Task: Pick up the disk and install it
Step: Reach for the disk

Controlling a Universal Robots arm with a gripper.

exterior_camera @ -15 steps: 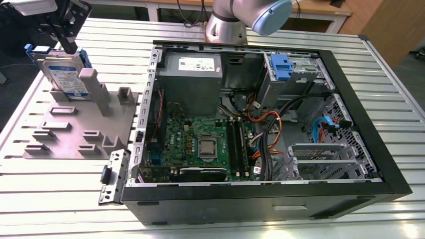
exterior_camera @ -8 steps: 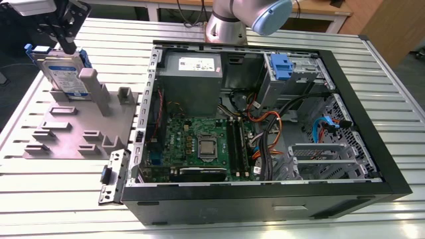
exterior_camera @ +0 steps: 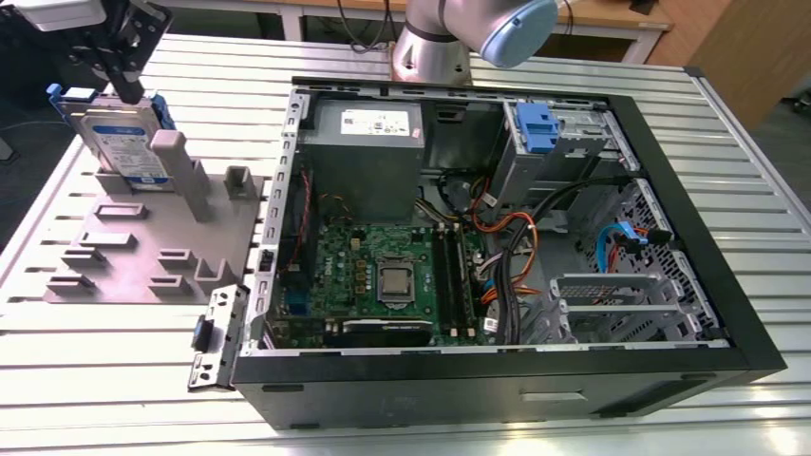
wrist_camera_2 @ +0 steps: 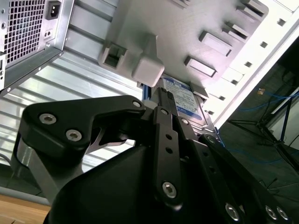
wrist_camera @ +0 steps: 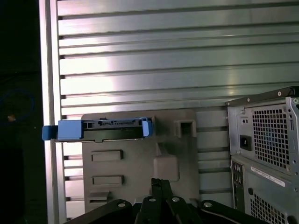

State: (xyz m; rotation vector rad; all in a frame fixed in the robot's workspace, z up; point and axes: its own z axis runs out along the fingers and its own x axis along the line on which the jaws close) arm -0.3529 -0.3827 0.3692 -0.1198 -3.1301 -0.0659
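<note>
- The slatted metal table [exterior_camera: 747, 133] is running under everything in the exterior view.
- The open computer case [exterior_camera: 507, 385] is lying on its side from the middle out to 3 o'clock, motherboard facing up. The arm [exterior_camera: 469, 28] is standing behind it at 12 o'clock.
- A grey fixture plate [exterior_camera: 140, 256] is lying just beside the case, at about 9 o'clock.
- The grey power supply [exterior_camera: 367, 161] is sitting inside the case toward 12 o'clock.
- The disk [exterior_camera: 127, 142] is standing on edge in a slot of that plate around 10 o'clock, so it's not in the case yet. Its blue carrier [wrist_camera: 100, 129] is showing edge-on in the first wrist view.
- The gripper [exterior_camera: 131, 93] is hanging right at the disk's top edge. Its fingers [wrist_camera: 156, 189] are pressing together with nothing between them. Can't tell if they're touching the disk.
- A blue latch [exterior_camera: 538, 128] is sitting on the case's drive bay near 1 o'clock.
</note>
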